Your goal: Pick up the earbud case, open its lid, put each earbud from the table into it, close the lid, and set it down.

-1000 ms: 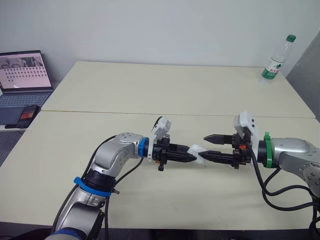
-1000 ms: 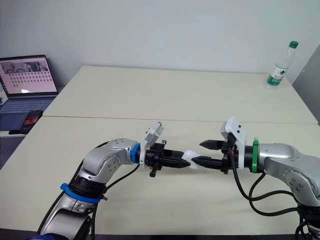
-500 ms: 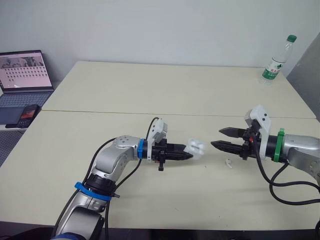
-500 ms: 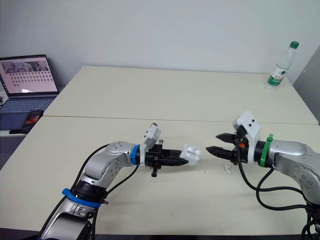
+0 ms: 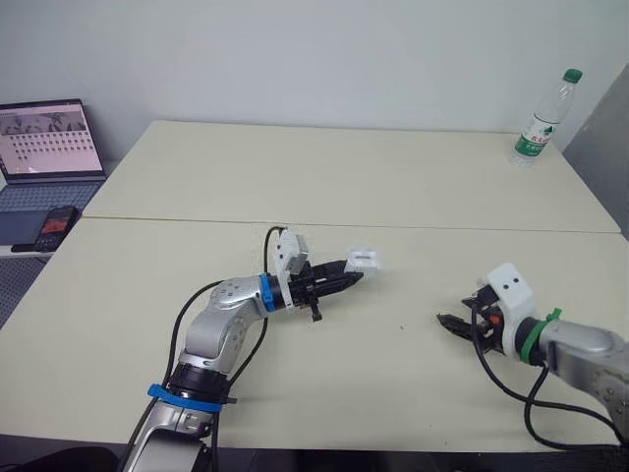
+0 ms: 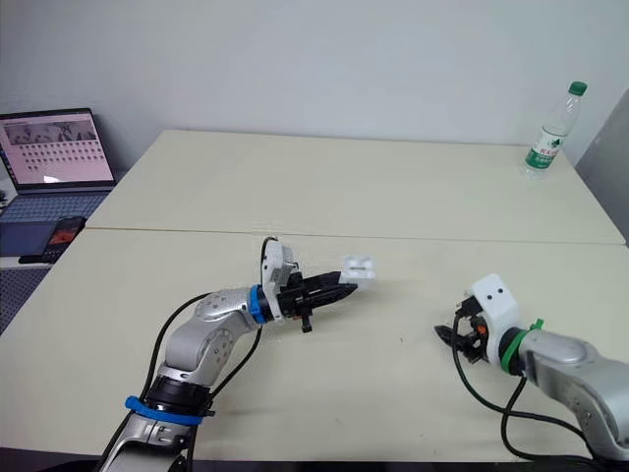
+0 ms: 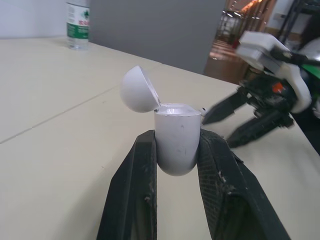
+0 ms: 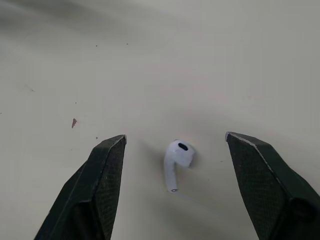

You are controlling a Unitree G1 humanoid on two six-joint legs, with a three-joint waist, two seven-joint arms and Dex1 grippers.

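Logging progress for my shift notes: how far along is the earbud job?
Done: the earbud case is picked up, clamped in the left gripper, its lid flipped open. In hand: the right gripper, open, hangs over an earbud lying on the table, not yet gripping it. Left: seat the earbud, close the lid, set the earbud case down. Whether another is already inside is unclear.

Before me stand two cream desks (image 5: 344, 167), pushed edge to edge under a plain pale wall (image 5: 295, 49). On my left sit an open laptop (image 5: 49, 138) and a phone (image 5: 57, 222). A bottle (image 5: 539, 123) stands at the far right corner.
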